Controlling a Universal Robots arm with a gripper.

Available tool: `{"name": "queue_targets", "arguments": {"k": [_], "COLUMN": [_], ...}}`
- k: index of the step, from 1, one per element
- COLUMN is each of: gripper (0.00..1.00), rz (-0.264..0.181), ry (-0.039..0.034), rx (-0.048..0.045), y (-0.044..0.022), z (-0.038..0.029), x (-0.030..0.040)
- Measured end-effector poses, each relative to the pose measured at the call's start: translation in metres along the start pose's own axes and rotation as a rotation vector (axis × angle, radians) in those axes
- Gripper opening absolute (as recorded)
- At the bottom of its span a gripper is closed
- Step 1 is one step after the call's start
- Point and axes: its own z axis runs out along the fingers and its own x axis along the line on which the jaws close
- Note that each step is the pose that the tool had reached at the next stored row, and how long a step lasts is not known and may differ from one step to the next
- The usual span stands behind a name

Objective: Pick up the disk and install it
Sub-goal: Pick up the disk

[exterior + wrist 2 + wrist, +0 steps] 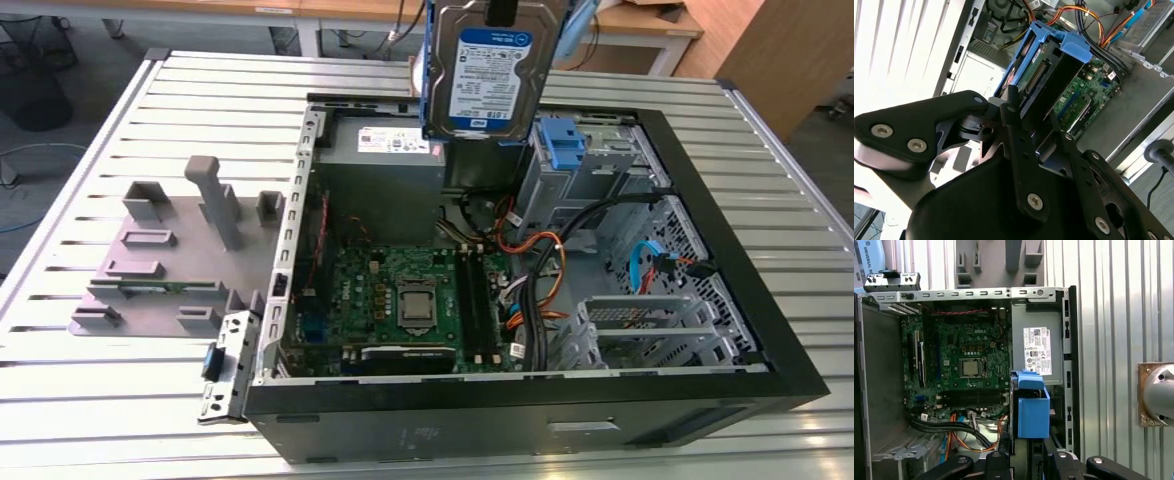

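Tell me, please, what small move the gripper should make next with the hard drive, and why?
Probably ease straight down, slowly: the gripper holds the hard drive upright, well above the open computer case, beside the power supply, not yet seated.

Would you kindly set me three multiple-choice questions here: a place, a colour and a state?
1. Where is the disk relative to the computer case?
A) lying flat inside it
B) held in the air over it
C) leaning against its outside
2. What colour is the disk's frame?
A) red
B) grey
C) blue
3. How is the gripper?
A) shut on the disk
B) wide open and empty
C) shut on nothing
Answers: 1 B, the exterior view shows it held up above the case; 2 C, the frame is blue in both wrist views; 3 A, it grips the disk in the second wrist view.
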Motion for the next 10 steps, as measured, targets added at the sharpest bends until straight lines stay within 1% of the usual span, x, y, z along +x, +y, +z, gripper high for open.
{"name": "queue_targets", "arguments": {"k": [5, 10], "gripper": [0.35, 0.35], "rz": [0.001, 0.002], "ry": [0.0001, 0.0000], "rx": [0.0000, 0.0001], "y": [-0.0003, -0.0007], "z": [0.0000, 0.0001], "x": [0.0047, 0.0125]}}
